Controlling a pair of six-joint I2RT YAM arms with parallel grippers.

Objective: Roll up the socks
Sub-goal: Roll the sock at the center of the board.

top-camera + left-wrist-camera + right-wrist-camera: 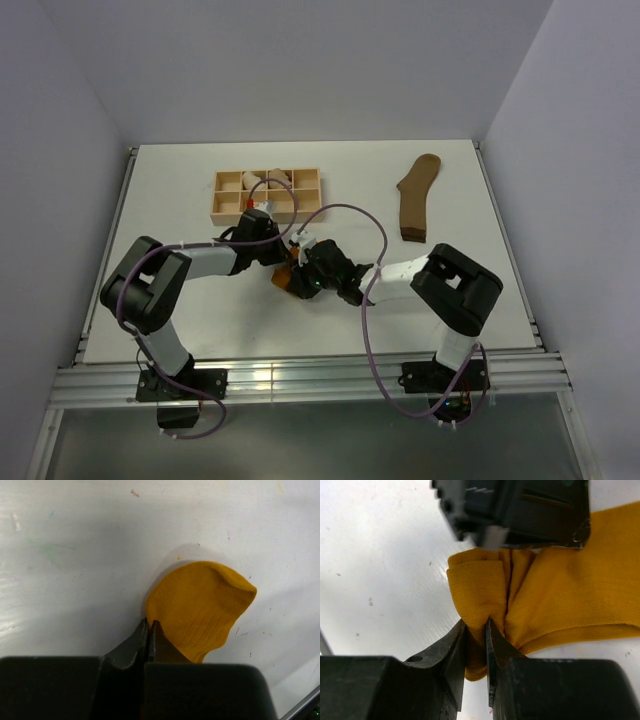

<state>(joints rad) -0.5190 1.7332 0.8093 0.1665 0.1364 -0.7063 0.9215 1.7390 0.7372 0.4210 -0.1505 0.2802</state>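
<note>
Both arms meet at the middle of the white counter (460, 160), over the mustard sock (570, 590). The right hand (476, 626) grasps a bunched fold of this sock between its fingers. The left hand (149, 626) is clenched tight at the sock's edge; whether it pinches any cloth cannot be told. The olive-brown sock (415, 195) lies flat, well apart, at the far right. A wooden compartment tray (214, 196) at the back, just left of centre, holds pale rolled bundles (275, 178).

A white table (350, 170), faintly scuffed, stands boxed in by pale lavender-grey walls (300, 60) at the back and both sides; aluminium rails (320, 378) line its near edge; light soft, even.
</note>
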